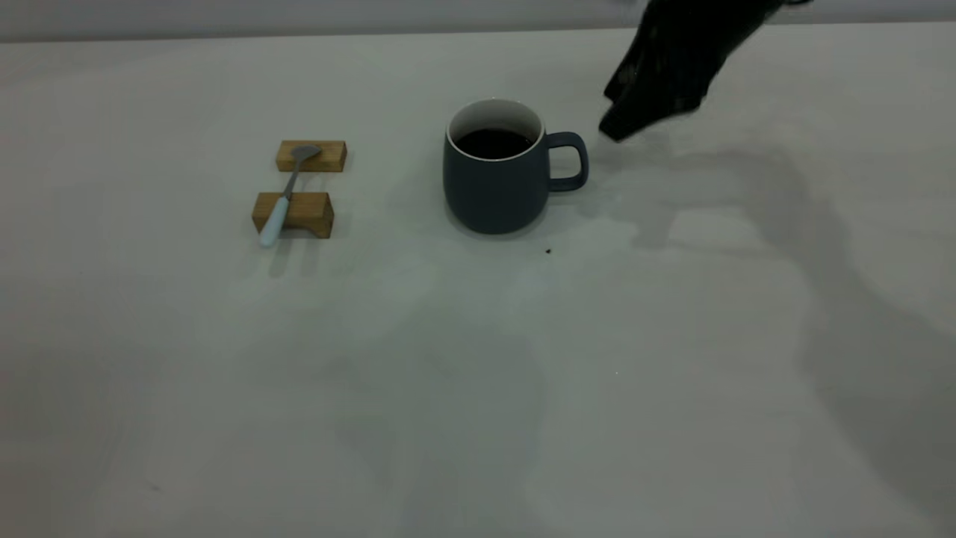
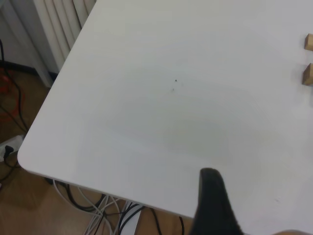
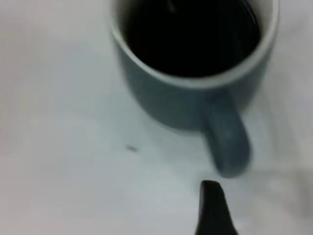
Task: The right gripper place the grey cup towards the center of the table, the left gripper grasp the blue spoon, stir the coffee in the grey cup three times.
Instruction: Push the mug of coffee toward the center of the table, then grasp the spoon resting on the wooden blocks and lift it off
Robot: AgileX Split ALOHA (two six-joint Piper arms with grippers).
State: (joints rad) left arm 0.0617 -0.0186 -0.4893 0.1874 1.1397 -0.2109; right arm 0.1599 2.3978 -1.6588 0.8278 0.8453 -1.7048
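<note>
Grey cup (image 1: 496,173) sits mid bench (image 1: 478,388), coffee (image 1: 493,143) inside, handle facing right gripper (image 1: 624,127) just beside it, holding nothing; opening unclear. Blue spoon (image 1: 285,196) rests across wooden blocks (image 1: 293,214), left, handle raised for easy grab. Left gripper (image 2: 215,205) waits at bench corner; opening unclear.

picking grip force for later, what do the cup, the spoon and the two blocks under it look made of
Grey cup: likely ceramic, matte slate outside, smooth white inside above the dark coffee.
Blue spoon: dull grey metal bowl and neck; the pale blue handle looks like plastic or a coating, hard to tell which.
Blocks: wood, tan with plain sawn-looking faces, apparently unpainted.
</note>
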